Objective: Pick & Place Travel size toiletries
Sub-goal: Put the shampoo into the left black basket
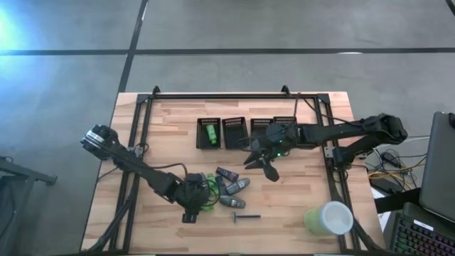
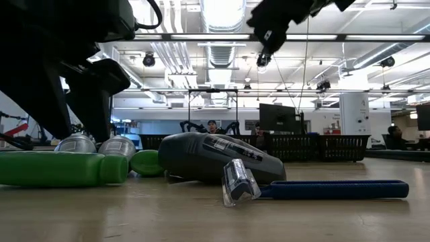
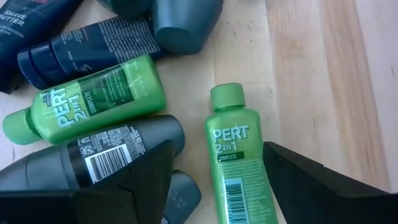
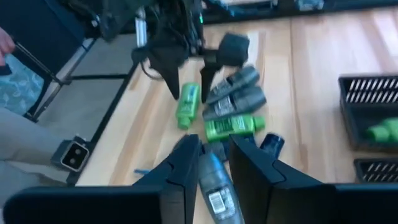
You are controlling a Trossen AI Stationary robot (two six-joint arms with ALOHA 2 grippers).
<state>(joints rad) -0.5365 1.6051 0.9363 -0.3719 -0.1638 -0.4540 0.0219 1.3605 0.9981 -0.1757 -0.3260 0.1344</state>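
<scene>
Pale wood table has wide bare boards at lower right of the high view, save a green-white cup near the edge. Four black mesh bins sit mid-table; the leftmost holds a green bottle. The right gripper, centre-right, is raised above the table, holding nothing. The left gripper, fingers apart, straddles a green Pert bottle in the toiletries pile at lower centre. A dark razor lies just below.
</scene>
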